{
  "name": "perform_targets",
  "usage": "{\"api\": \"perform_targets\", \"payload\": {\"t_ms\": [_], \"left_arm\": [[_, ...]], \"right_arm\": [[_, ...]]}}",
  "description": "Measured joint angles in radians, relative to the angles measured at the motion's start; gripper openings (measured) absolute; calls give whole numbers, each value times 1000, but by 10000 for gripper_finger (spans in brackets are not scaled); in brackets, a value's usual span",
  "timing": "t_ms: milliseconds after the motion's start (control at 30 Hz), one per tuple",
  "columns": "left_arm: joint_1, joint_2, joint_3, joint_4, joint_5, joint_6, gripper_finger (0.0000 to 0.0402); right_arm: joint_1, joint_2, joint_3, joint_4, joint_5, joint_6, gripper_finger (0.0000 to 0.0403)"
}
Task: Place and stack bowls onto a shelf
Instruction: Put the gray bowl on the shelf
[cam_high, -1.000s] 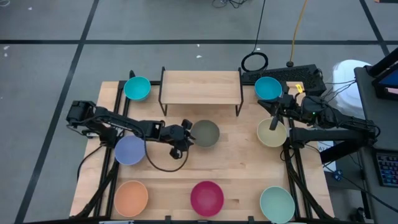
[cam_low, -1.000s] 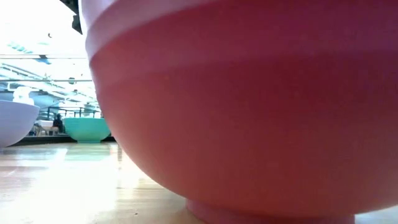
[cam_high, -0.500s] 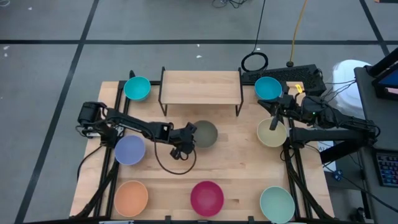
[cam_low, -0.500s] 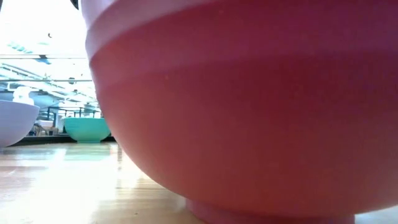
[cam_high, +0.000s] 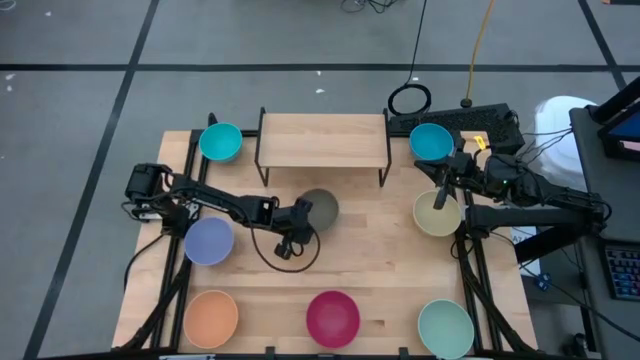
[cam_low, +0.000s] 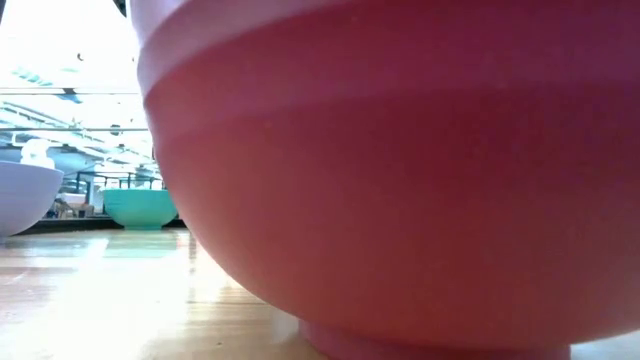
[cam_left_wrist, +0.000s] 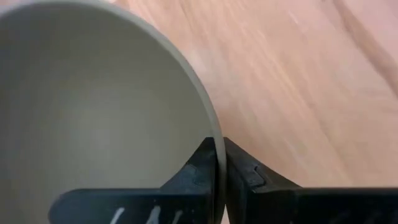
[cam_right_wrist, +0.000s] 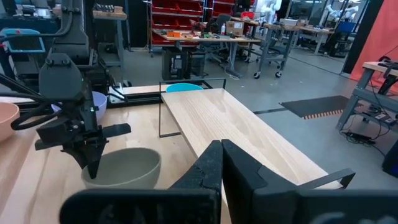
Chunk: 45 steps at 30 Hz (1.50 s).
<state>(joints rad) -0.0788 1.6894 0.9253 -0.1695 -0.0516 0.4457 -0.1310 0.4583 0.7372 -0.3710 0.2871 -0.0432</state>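
Note:
The olive-grey bowl (cam_high: 320, 207) sits on the table in front of the shelf (cam_high: 323, 140), a low plank rack on black legs with nothing on its top. My left gripper (cam_high: 303, 213) is shut on the bowl's left rim. My right gripper (cam_high: 445, 190) hovers shut by the near rim of the cyan-blue bowl at the right and holds nothing. The right wrist view shows the left gripper (cam_right_wrist: 90, 158) standing on the olive-grey bowl (cam_right_wrist: 127, 168). My left gripper pinches the olive-grey bowl's rim (cam_left_wrist: 214, 127) on its left side, one finger inside the bowl and one outside. The fingers come slanting down from the table's left. Whether the bowl's foot still rests on the table I cannot tell.
Cyan-blue bowls stand at the shelf's left (cam_high: 220, 142) and right (cam_high: 431, 142). A lavender bowl (cam_high: 209, 241) sits under the left arm. Orange (cam_high: 211, 318), magenta (cam_high: 332, 318) and mint (cam_high: 445, 327) bowls line the near edge. The magenta bowl (cam_low: 400, 180) fills the low view.
My left gripper has moved down onto the olive-grey bowl's rim and has taken hold of it. The bowl has shifted a little toward the table's left and far edges.

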Motion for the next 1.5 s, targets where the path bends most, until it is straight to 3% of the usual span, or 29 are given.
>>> {"api": "perform_targets", "payload": {"t_ms": [200,333,633,900,1133,1300,1500], "left_arm": [[-2,0,21,1,27,-110,9],[-3,-18,105,-70,28,-86,9],[33,-39,350,-435,14,-27,9],[78,-40,632,-689,-141,-28,9],[184,-40,846,-904,-214,-119,9],[280,-40,900,-990,-219,-210,9],[381,-40,867,-1005,-169,-222,8]], "right_arm": [[0,0,0,0,0,-7,0],[0,0,0,0,0,-8,0],[0,0,0,0,0,-29,0],[0,0,0,-1,0,-29,0],[0,0,0,-1,0,-29,0],[0,0,0,-1,0,-29,0],[0,0,0,-1,0,-48,0]]}}
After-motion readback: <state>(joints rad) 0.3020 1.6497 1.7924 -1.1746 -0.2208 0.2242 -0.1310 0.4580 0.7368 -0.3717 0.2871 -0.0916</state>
